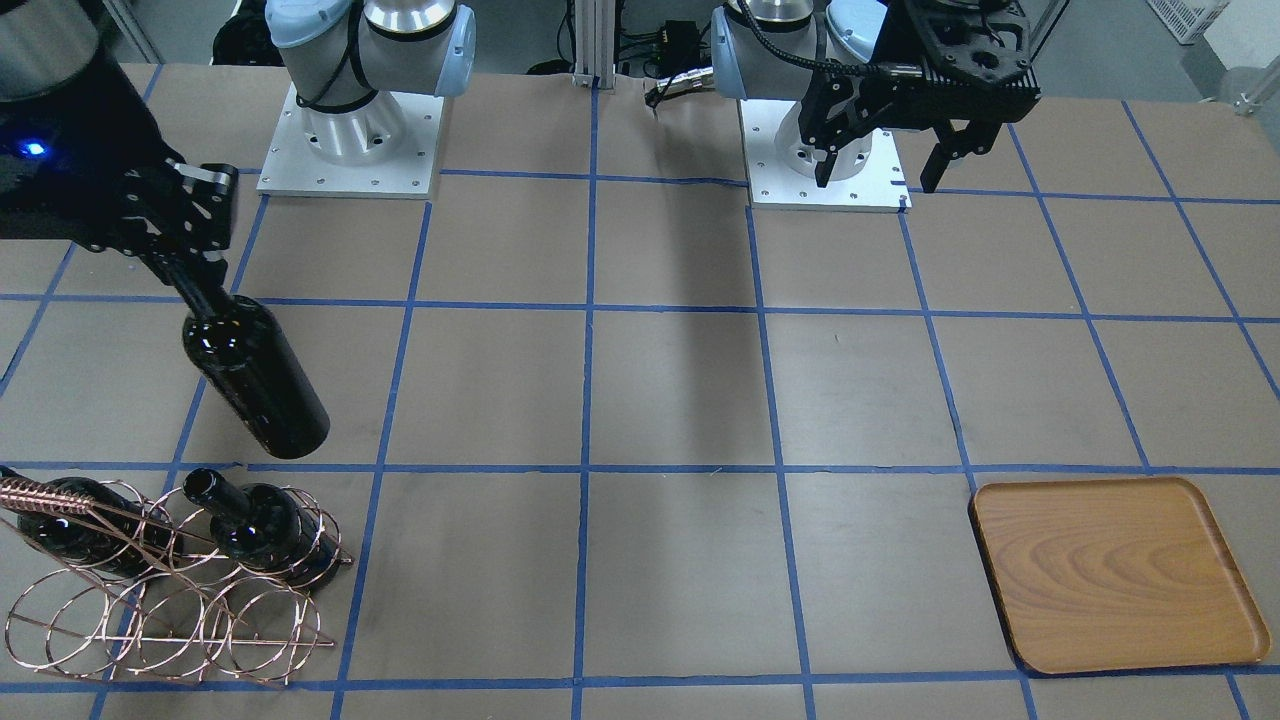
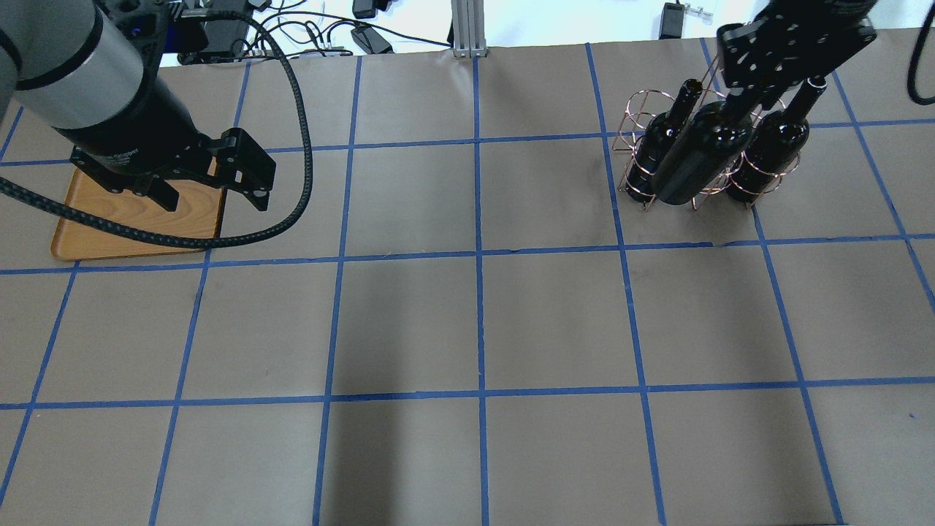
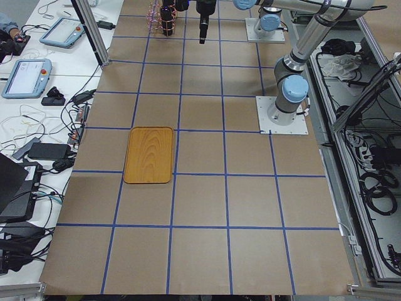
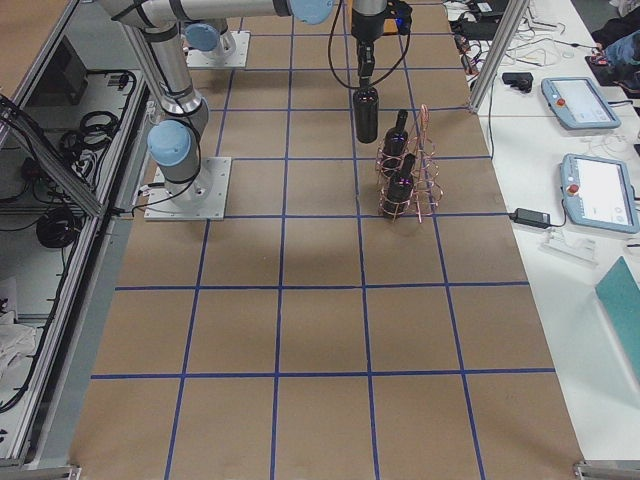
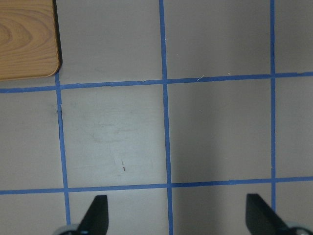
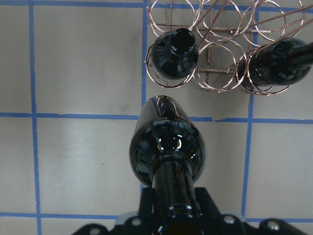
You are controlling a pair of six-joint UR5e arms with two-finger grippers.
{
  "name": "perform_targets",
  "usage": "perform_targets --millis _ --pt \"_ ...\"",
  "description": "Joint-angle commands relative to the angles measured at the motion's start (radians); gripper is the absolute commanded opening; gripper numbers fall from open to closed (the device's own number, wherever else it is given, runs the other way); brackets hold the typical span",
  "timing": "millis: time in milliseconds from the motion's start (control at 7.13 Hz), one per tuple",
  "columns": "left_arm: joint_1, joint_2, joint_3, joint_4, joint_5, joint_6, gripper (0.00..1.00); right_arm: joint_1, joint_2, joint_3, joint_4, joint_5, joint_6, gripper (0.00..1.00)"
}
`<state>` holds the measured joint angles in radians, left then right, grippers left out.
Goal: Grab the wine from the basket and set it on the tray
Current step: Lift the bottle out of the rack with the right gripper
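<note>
My right gripper (image 1: 185, 270) is shut on the neck of a dark wine bottle (image 1: 255, 375). It holds the bottle hanging above the table, just beside the copper wire basket (image 1: 170, 600). The wrist view shows the held bottle (image 6: 166, 147) from above, clear of the basket (image 6: 220, 49). Two more bottles (image 1: 262, 525) (image 1: 70, 520) stand in the basket's loops. The wooden tray (image 1: 1115, 575) lies bare at the other end of the table. My left gripper (image 2: 215, 201) is open and empty, above bare table, well inward of the tray.
The arms' base plates (image 1: 350, 150) (image 1: 830, 160) sit at the robot side of the table. Brown paper with blue tape lines (image 1: 585, 400) covers the table between basket and tray. Teach pendants and cables lie beyond the table's edge (image 4: 580, 100).
</note>
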<state>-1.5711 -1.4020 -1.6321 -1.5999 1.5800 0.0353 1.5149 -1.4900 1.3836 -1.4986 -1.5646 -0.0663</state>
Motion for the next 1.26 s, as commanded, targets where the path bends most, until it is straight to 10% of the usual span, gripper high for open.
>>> perform_targets --millis 0,1122 --pt "0.002 0.001 0.002 0.0 0.0 0.002 1.0 0.169 0.059 0.0 -0.055 0.011 0.274 0.0" --pt "0.075 0.014 0.006 -0.003 0.002 0.107 1.0 0.518 0.175 0.11 -0.311 0.012 0.787 0.0"
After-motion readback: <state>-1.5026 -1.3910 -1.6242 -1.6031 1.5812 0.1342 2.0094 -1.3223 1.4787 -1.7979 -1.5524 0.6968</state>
